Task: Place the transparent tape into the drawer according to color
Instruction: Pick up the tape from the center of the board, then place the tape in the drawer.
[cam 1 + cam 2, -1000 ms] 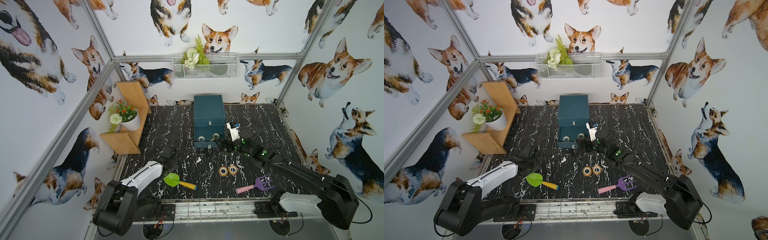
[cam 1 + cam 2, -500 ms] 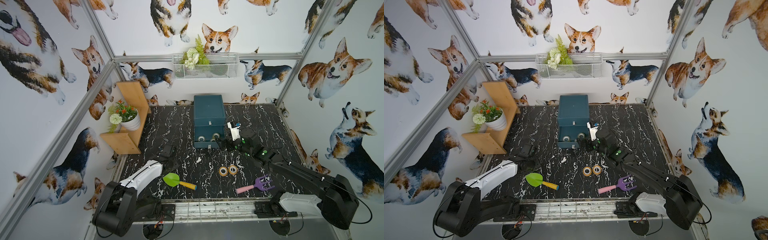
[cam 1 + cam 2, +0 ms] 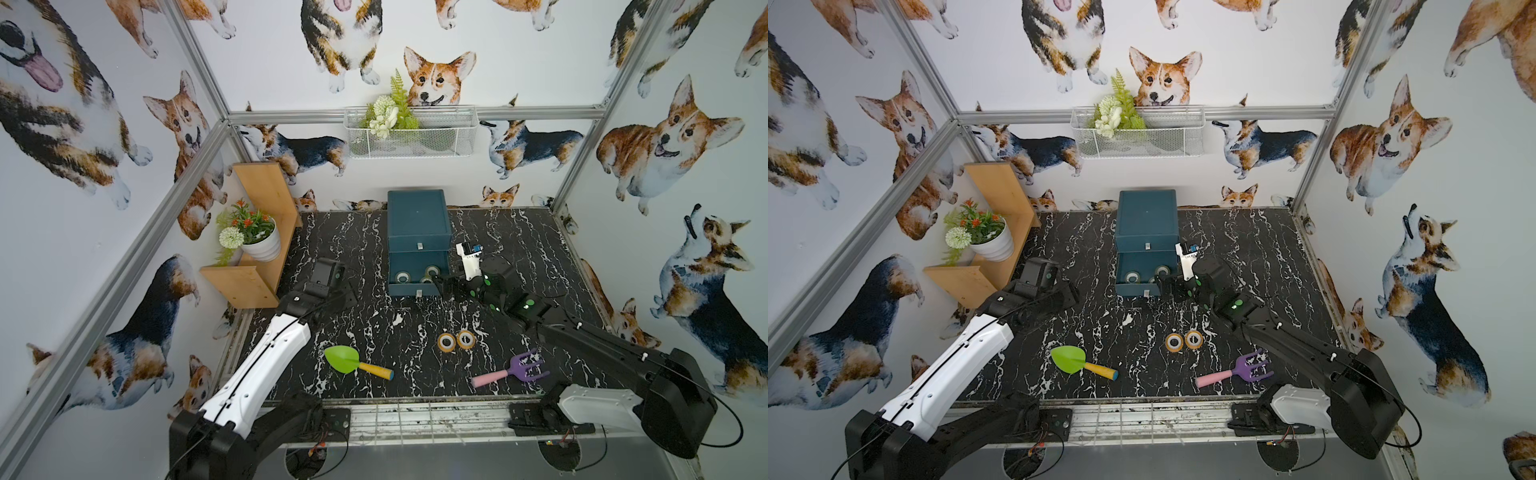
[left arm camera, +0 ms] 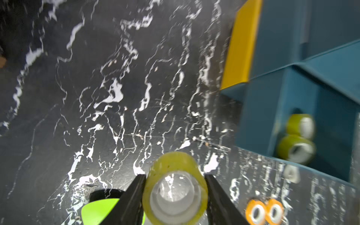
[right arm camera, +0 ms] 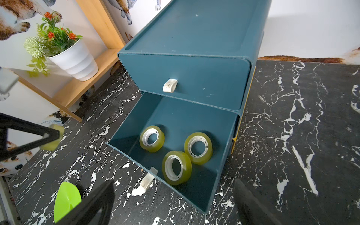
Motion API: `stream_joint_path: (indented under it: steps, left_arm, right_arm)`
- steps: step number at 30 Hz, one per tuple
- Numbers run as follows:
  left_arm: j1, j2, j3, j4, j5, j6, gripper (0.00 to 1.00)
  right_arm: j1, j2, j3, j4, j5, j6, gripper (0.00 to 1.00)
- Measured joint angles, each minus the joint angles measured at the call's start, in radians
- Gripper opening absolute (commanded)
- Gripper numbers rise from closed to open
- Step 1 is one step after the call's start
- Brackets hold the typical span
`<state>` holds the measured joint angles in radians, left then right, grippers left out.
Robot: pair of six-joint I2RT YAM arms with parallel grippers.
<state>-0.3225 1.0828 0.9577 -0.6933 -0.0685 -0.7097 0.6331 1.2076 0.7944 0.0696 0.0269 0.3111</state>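
My left gripper [image 4: 174, 178] is shut on a yellow-green transparent tape roll [image 4: 175, 189], held above the table left of the teal cabinet. This roll [image 5: 51, 137] also shows at the edge of the right wrist view. The open lower drawer [image 5: 175, 111] holds three yellow-green rolls [image 5: 152, 138] [image 5: 198, 148] [image 5: 176, 168]. Two orange rolls [image 3: 446, 342] [image 3: 466, 339] lie side by side on the table in both top views. My right gripper [image 3: 440, 284] stands open and empty at the drawer's front right corner [image 3: 432, 291].
The cabinet's upper drawer [image 5: 194, 81] is closed. A green toy shovel [image 3: 343, 359] and a purple toy fork [image 3: 525, 368] lie near the front edge. A wooden shelf [image 3: 266, 195] with a potted plant [image 3: 259, 245] stands at the back left.
My left gripper has closed on the yellow-green roll, and its wrist has risen and shifted a little toward the back. The right arm has stayed put.
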Motion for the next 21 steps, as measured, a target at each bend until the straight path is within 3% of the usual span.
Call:
stream_joint_path:
  steps: [7, 15, 21]
  left_arm:
    - [-0.122, 0.068, 0.229, -0.024, 0.012, 0.023, 0.51]
    - [-0.332, 0.372, 0.378, 0.064, 0.019, 0.032, 0.51]
    - [-0.38, 0.587, 0.508, 0.116, 0.018, 0.062, 0.51]
  right_arm:
    - [-0.001, -0.008, -0.012, 0.0, 0.012, 0.013, 1.0]
    - [-0.011, -0.074, -0.053, -0.004, 0.07, 0.029, 1.0]
    - [-0.018, -0.161, -0.087, -0.031, 0.097, 0.048, 1.0]
